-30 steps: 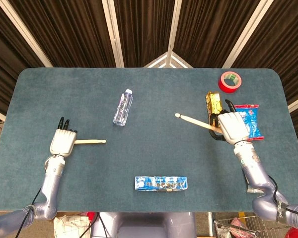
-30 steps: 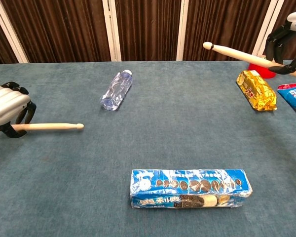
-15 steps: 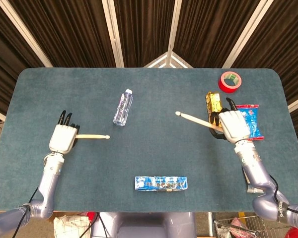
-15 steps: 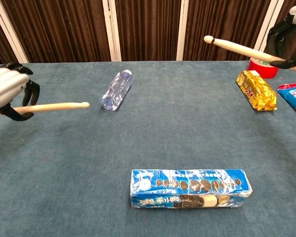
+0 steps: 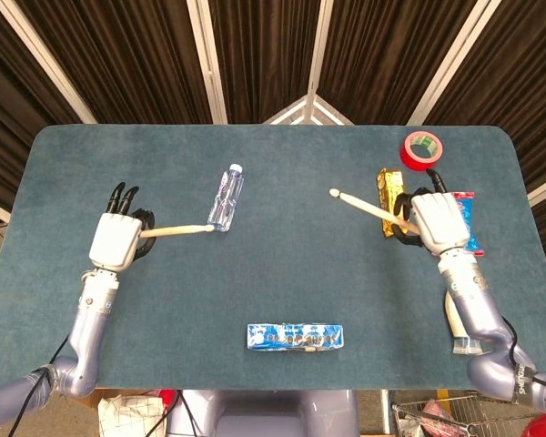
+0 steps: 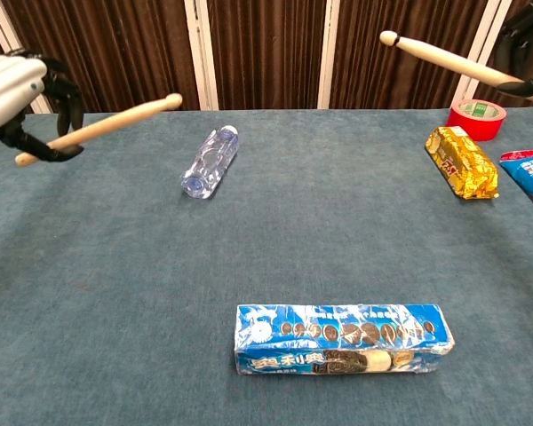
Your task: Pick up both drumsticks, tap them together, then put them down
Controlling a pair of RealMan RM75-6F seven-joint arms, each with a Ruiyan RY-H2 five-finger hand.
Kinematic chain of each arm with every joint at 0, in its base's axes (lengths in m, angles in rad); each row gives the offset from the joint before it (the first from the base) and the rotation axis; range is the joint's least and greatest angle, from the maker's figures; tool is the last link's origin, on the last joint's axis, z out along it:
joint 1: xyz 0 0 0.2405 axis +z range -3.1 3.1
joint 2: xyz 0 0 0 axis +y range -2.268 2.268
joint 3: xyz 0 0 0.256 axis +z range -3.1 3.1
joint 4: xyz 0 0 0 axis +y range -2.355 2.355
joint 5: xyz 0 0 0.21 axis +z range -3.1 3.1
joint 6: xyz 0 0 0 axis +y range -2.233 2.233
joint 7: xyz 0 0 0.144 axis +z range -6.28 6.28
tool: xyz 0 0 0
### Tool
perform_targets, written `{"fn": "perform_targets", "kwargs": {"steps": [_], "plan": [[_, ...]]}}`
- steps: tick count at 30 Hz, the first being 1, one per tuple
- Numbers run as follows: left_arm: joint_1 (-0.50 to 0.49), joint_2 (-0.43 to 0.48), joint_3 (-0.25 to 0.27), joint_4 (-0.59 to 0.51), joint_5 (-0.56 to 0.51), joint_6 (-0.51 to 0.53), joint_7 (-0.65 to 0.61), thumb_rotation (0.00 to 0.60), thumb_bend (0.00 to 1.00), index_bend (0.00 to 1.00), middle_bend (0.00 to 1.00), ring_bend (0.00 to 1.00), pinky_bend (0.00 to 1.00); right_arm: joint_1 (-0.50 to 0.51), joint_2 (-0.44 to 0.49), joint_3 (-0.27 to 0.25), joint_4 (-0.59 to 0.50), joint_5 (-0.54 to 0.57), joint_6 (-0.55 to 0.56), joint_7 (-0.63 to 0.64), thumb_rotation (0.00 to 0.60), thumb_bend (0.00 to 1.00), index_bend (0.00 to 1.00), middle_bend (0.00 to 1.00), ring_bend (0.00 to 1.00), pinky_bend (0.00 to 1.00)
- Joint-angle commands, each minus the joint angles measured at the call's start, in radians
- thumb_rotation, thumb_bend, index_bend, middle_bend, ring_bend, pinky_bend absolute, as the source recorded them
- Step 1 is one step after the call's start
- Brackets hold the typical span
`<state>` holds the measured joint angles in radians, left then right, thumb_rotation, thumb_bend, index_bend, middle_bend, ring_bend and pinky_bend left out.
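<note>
Both drumsticks are off the table and in hand, so the picking-up looks done and the tapping is the step now in hand. The left hand point(image 5: 116, 242) has its fingers wrapped round the butt of the left drumstick point(image 5: 176, 231), which points inward with its tip close to the water bottle point(image 5: 226, 198) in the head view; the chest view shows that stick tilted upward, well clear of the cloth. The right hand point(image 5: 435, 222) grasps the right drumstick point(image 5: 366, 207) in the same way, fingers clenched on the thick end, with the shaft angled inward and its tip toward the middle of the table point(image 5: 282, 273). In the chest view the right stick sits high at the frame's upper edge and only dark fingers of its hand show at the corner. The two tips are well apart, with open table between them, so no tap is possible yet. The next move, as I judge it, calls for bringing both hands toward the centre until the shafts cross above the table, keeping them high enough to pass over the bottle on the left and the gold packet point(image 5: 391, 199) beside the right hand. The cookie box point(image 5: 295, 336) lies near the front edge, and the red tape roll point(image 5: 422, 149) and blue snack bag point(image 5: 466, 220) sit on the right side, all out of that path.
</note>
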<state>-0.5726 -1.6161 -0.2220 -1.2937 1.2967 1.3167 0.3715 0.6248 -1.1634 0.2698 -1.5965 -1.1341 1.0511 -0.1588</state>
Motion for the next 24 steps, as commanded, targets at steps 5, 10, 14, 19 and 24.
{"fn": "perform_targets", "kwargs": {"steps": [5, 10, 14, 19, 24], "plan": [[-0.044, 0.018, -0.071, -0.099, -0.035, -0.036, -0.029, 0.600, 0.46, 0.64, 0.60, 0.12, 0.00, 0.010, 0.021, 0.017, -0.009, 0.028, -0.022, 0.011, 0.600, 0.43, 0.76, 0.62, 0.41, 0.04], [-0.080, 0.004, -0.108, -0.128, -0.061, -0.055, -0.015, 0.600, 0.46, 0.64, 0.60, 0.12, 0.00, 0.027, 0.034, 0.045, -0.019, 0.074, -0.058, 0.044, 0.600, 0.43, 0.76, 0.62, 0.41, 0.04], [-0.107, -0.027, -0.126, -0.121, -0.069, -0.065, -0.035, 0.600, 0.46, 0.64, 0.60, 0.12, 0.00, 0.049, 0.038, 0.071, -0.025, 0.115, -0.098, 0.081, 0.600, 0.44, 0.76, 0.63, 0.42, 0.04], [-0.135, -0.069, -0.137, -0.109, -0.086, -0.099, -0.094, 0.600, 0.46, 0.64, 0.60, 0.12, 0.00, 0.085, 0.036, 0.094, -0.035, 0.156, -0.152, 0.108, 0.600, 0.44, 0.77, 0.63, 0.42, 0.04], [-0.157, -0.111, -0.146, -0.096, -0.078, -0.093, -0.136, 0.600, 0.46, 0.64, 0.60, 0.12, 0.00, 0.129, 0.017, 0.104, -0.047, 0.204, -0.166, 0.067, 0.600, 0.44, 0.77, 0.63, 0.42, 0.04]]}}
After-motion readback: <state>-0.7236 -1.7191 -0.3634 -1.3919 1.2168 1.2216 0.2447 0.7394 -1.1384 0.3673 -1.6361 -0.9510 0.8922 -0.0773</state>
